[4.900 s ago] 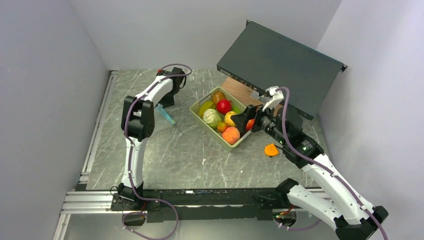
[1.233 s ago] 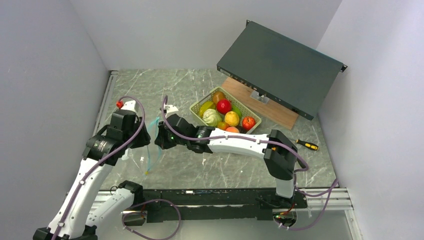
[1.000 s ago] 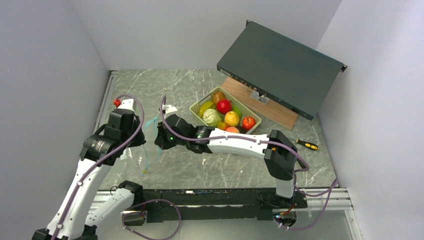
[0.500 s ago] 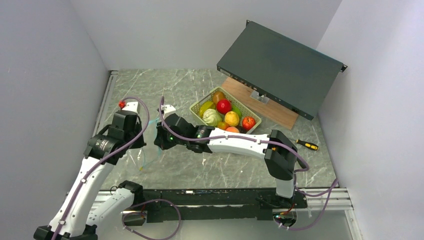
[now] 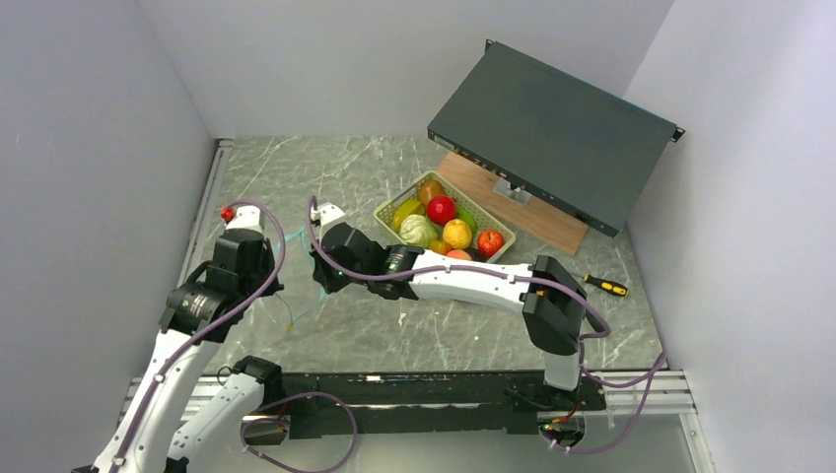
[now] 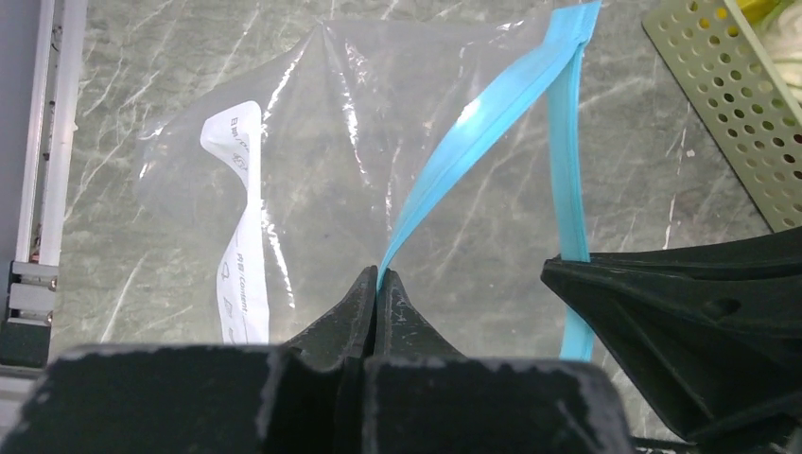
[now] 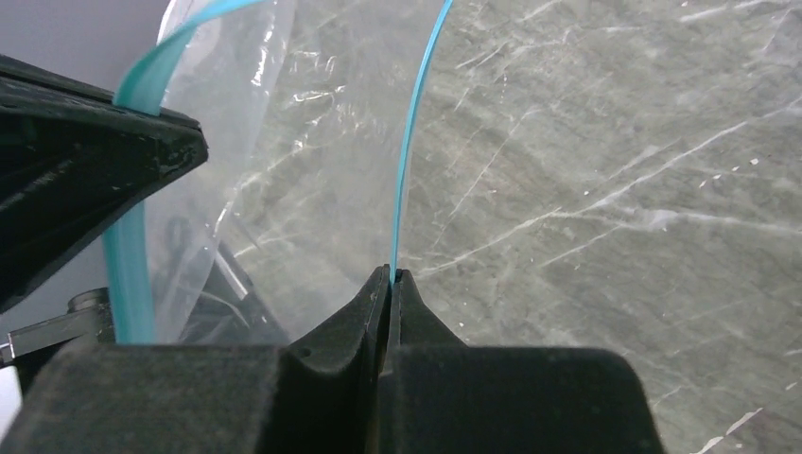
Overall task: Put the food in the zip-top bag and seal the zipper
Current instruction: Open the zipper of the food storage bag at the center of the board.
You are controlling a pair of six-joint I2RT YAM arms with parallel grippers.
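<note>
left gripper (image 6: 378, 279) clamped on one zipper (image 6: 492, 104) lip, right gripper (image 7: 391, 277) clamped on the other. Spread slowly and evenly, so the zip-top bag (image 6: 312, 142) gapes without slipping.

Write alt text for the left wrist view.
The left gripper pinches one side of the teal-blue zipper of a clear zip-top bag, its mouth open over a marbled table. The right gripper holds the other side; a green basket shows top right.
</note>
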